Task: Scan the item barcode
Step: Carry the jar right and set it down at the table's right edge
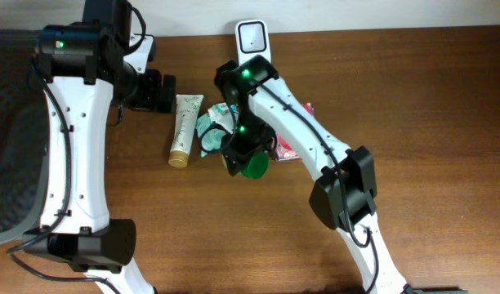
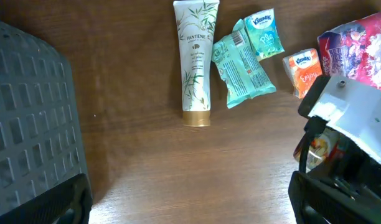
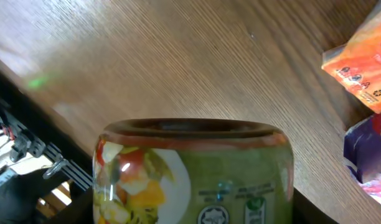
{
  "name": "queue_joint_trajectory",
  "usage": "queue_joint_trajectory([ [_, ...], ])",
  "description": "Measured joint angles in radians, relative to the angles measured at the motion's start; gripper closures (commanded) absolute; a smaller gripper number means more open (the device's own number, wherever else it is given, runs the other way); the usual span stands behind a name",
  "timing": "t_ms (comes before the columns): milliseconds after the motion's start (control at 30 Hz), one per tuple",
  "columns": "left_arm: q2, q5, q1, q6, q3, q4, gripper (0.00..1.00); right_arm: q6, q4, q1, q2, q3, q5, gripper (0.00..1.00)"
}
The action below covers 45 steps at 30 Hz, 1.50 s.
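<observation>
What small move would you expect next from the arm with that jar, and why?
Probably a short lift and swing toward the table's right side. The right gripper seems closed around the jar, low beside the packets. The table is clear on that side, so there's likely room for the jar there.

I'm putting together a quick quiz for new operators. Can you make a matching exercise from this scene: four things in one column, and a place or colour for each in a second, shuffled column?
Things:
1. Pantene tube
2. jar
3. scanner
4. basket

Descriptions:
A. grey mesh, on the left side
B. held in the right gripper
C. white with a gold cap
D. white, at the far edge of the table

Pairs: 1-C, 2-B, 3-D, 4-A
</observation>
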Motion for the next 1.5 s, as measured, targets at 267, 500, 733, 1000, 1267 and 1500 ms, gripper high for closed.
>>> queue_joint_trajectory([
  [267, 0.000, 0.000, 0.000, 0.000, 0.000, 0.000, 0.01, 0.216, 0.014, -0.068, 0.000, 0.000, -0.077, 0.55],
  [500, 0.000, 0.000, 0.000, 0.000, 0.000, 0.000, 0.01, 0.565, 0.027, -0.311, 0.000, 0.000, -0.634, 0.54],
  [733, 0.000, 0.000, 0.000, 0.000, 0.000, 0.000, 0.01, 0.949, 0.045, -0.650, 0.000, 0.000, -0.743, 0.61],
  [1000, 0.000, 0.000, 0.000, 0.000, 0.000, 0.000, 0.01, 1.142, 0.105, -0.845, 0.000, 0.000, -0.388, 0.44],
  [1267, 0.000, 0.000, 0.000, 0.000, 0.000, -0.001, 0.01, 1.090, 0.123, -0.913, 0.000, -0.216, -0.235, 0.44],
  [1500, 0.000, 0.000, 0.000, 0.000, 0.000, -0.001, 0.01, 1.075, 0.378, -0.912, 0.005, -0.528, -0.567, 0.01],
])
